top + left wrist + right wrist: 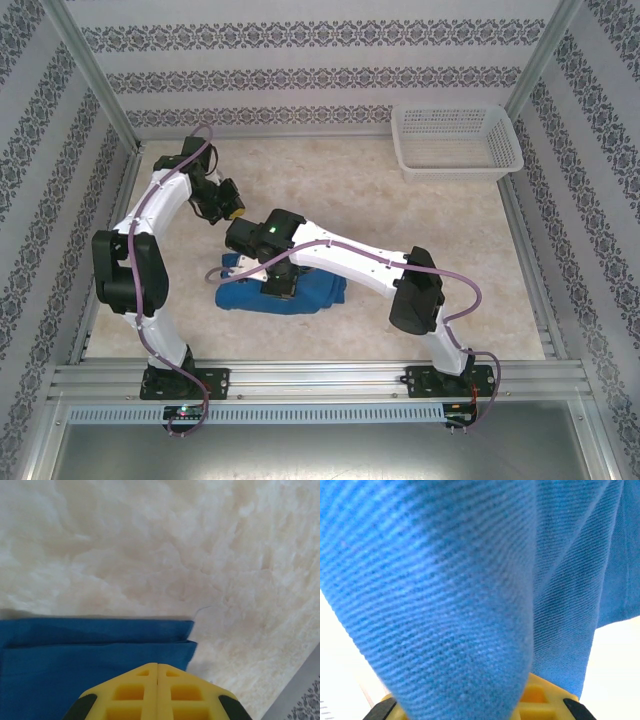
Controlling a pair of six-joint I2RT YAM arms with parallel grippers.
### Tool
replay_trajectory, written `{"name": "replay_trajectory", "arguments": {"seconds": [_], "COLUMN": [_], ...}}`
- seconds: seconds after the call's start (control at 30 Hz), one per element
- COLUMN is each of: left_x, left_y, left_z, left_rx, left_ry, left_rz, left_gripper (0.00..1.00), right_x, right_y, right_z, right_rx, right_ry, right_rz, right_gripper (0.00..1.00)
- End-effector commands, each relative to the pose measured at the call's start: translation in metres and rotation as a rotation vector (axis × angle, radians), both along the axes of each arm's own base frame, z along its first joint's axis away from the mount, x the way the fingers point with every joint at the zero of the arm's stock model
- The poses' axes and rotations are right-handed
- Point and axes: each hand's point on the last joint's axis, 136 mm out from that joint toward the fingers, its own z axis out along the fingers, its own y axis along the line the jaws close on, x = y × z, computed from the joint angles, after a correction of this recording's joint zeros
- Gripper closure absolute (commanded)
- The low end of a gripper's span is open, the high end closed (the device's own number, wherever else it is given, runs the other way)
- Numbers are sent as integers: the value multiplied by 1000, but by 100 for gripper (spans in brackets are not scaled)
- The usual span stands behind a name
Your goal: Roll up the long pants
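Up above the table (pixel 455 235), the right gripper (pixel 278 286) pinches a fold of the bunched long pants (pixel 318 293) while the left gripper (pixel 158 667) hovers nearby, fingers pressed together, empty.

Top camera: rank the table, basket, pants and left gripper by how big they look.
1. table
2. basket and pants: about alike; the right arm covers part of the pants, so I won't rank them.
3. left gripper

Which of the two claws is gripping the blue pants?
The right claw: it is closed on the long pants, whose cloth drapes over its fingers. The left claw is shut and empty, apart from them.
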Motion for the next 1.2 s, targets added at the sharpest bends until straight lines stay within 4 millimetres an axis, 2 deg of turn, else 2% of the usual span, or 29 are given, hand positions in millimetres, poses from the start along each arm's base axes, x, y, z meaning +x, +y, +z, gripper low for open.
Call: {"name": "replay_trajectory", "arguments": {"seconds": [0.0, 0.27, 0.4, 0.53, 0.67, 0.77, 0.97, 1.1, 1.17], "left_x": [-3, -8, -9, -10, -9, -3, 20, 32, 32], "left_y": [-17, -38, -43, -43, -43, -39, -25, -20, -20], "left_z": [3, -4, -8, -8, -6, 1, 42, 70, 76], "left_rx": [-48, -76, -87, -81, -70, -43, 28, 47, 49], "left_ry": [-19, -6, 6, 5, -1, -18, -100, -157, -166], "left_rz": [-60, -113, -121, -125, -124, -123, -92, -78, -80], "left_gripper": [100, 100, 100, 100, 100, 100, 100, 100, 100], "right_x": [-27, -49, -49, -40, -8, 14, 71, 118, 140], "right_y": [25, 48, 53, 47, 26, 11, -4, -30, -46], "right_z": [17, 38, 33, 22, -2, -14, -10, -7, -8], "right_rx": [108, 203, 192, 139, 5, -21, 130, 144, 130], "right_ry": [110, 280, 293, 250, 116, 113, 80, 3, -41], "right_rz": [133, 234, 234, 203, 131, 36, -157, -268, -321], "right_gripper": [100, 100, 100, 100, 100, 100, 100, 100, 100]}}
